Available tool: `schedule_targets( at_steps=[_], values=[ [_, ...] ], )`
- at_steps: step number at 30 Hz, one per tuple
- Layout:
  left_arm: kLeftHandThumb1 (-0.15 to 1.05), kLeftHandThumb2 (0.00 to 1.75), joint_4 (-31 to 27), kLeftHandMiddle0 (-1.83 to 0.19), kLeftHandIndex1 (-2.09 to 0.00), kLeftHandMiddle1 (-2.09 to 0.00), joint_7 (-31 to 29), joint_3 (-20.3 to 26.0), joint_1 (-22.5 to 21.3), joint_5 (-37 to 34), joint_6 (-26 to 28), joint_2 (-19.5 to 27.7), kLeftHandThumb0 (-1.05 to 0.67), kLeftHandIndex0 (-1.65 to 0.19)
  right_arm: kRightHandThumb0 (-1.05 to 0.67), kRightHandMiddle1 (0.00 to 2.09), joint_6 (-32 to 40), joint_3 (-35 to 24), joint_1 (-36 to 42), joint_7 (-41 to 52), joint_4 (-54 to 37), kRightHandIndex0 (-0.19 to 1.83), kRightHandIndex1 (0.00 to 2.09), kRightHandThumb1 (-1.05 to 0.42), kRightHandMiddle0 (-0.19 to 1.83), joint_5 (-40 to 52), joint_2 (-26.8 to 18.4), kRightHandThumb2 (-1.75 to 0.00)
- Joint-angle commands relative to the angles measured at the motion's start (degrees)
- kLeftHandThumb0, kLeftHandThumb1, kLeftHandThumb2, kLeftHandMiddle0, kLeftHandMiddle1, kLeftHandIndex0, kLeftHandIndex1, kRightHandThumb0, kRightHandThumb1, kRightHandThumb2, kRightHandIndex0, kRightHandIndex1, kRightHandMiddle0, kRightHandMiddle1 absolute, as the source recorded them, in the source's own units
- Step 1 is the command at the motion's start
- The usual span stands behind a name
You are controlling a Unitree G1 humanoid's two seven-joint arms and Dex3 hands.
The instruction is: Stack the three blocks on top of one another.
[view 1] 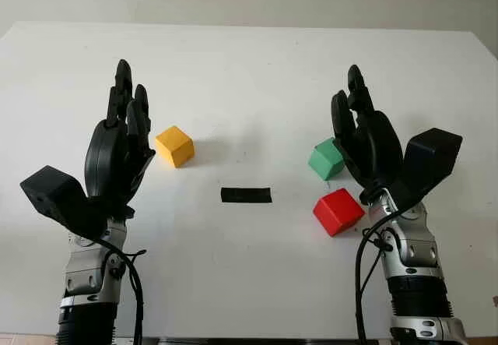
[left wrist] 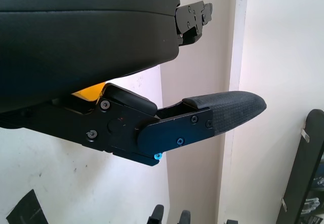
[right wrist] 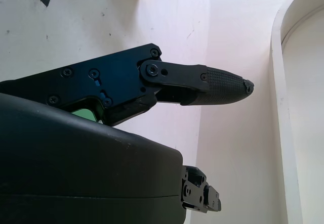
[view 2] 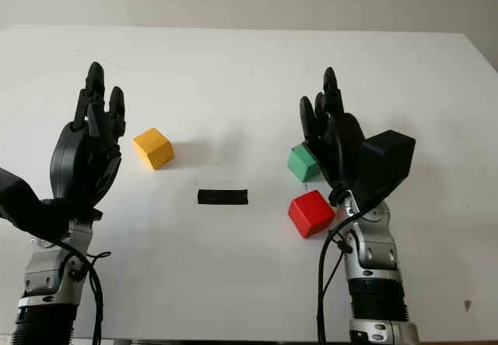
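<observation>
Three blocks sit separately on your white table [view 1: 249,57], none stacked. You have the yellow block [view 1: 174,146] on the left half, resting flat and turned a little so one corner points toward you. On the right half the green block [view 1: 326,159] lies farther back and the red block [view 1: 338,212] nearer to you and slightly more to the right; the two are close together but a narrow strip of table separates them. The yellow one stands well apart from both.

Between the yellow block and the red and green pair, near the middle of the table, you can see a short strip of black tape [view 1: 246,195] lying flat, touching none of them.

Your left hand [view 1: 118,146] is raised above the table just to the left of the yellow block, fingers extended upward and away from you, open and holding nothing. In its wrist view a sliver of yellow shows just behind the palm shell, beside one straight finger [left wrist: 223,114].

Your right hand [view 1: 369,141] is likewise raised and open, empty, just to the right of the green block and behind the red one; from the head camera its palm partly overlaps the green block's right edge, and you cannot tell whether they touch. Its wrist view shows a bit of green beside the palm.
</observation>
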Motion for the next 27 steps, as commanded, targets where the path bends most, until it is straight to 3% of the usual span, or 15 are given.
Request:
schedule_targets(
  at_steps=[1,10,16,22,24,27],
  values=[
    [1.05,0.7,-0.47,0.19,0.0,0.0,-0.17,0.1,0.35,0.16,-0.13,0.59,-0.77,0.19,-0.71,0.0,-0.52,-0.03,-0.18,0.11,-0.21,-0.19,0.0,-1.05,-0.19,-0.1,-0.4,-0.52],
    [1.05,0.69,-0.56,0.19,0.0,0.0,-0.03,-0.26,0.41,0.23,0.04,0.19,-0.78,0.19,-0.7,0.0,0.11,-0.45,0.31,0.4,-1.19,-0.19,0.0,-1.05,-0.19,0.05,-1.01,-0.52],
    [1.05,0.69,-1.24,0.19,0.0,0.0,0.18,-0.17,0.97,0.38,0.2,0.38,-0.77,0.19,-0.69,0.01,0.3,-0.91,-0.59,1.74,-4.16,-0.19,0.0,-1.05,-0.19,-0.54,-4.04,-0.49],
    [1.05,0.7,-0.83,0.19,0.0,0.0,0.26,-0.47,0.76,0.46,0.12,0.06,-0.77,0.19,-0.8,0.06,-7.1,1.15,-3.52,6.63,-3.89,-0.19,0.01,-1.05,-0.12,-7.09,-12.5,-0.31],
    [1.05,0.69,-0.86,0.19,0.0,0.0,0.46,-0.48,0.79,0.44,0.03,-0.1,-0.78,0.19,-0.84,0.07,-6.57,1.4,-4.6,10.03,-5.42,-0.19,0.01,-1.02,-0.08,-8.11,-16.43,-0.16],
    [1.05,0.7,-0.98,0.19,0.0,0.0,0.63,-0.71,0.87,0.68,-0.03,-0.06,-0.78,0.19,-0.86,0.12,-6.52,1.92,-5.29,13.9,-8.74,-0.15,0.03,-0.97,0.01,-11.33,-22.37,-0.07]
  ],
)
